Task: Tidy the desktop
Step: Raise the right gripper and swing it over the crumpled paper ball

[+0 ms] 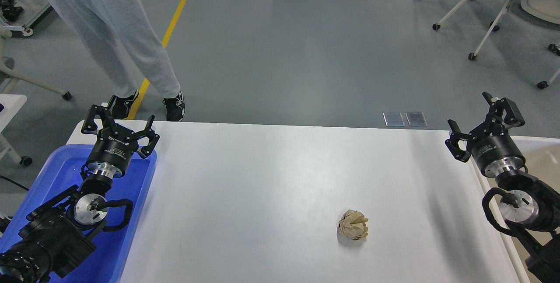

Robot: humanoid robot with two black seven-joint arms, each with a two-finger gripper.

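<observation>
The white desktop point(271, 186) fills the lower middle of the head view. A crumpled ball of brown paper point(353, 225) lies on it at the front right. My left gripper point(120, 125) is open and empty, raised over the far end of the blue tray point(131, 213) at the desktop's left side. My right gripper point(484, 121) is open and empty, raised over the desktop's far right corner, well behind and to the right of the paper ball.
A beige bin with a white rim point(540, 165) stands at the desktop's right edge under my right arm. A person in grey trousers point(113, 33) stands at the far left corner. Wheeled chairs point(490, 7) stand at the back right.
</observation>
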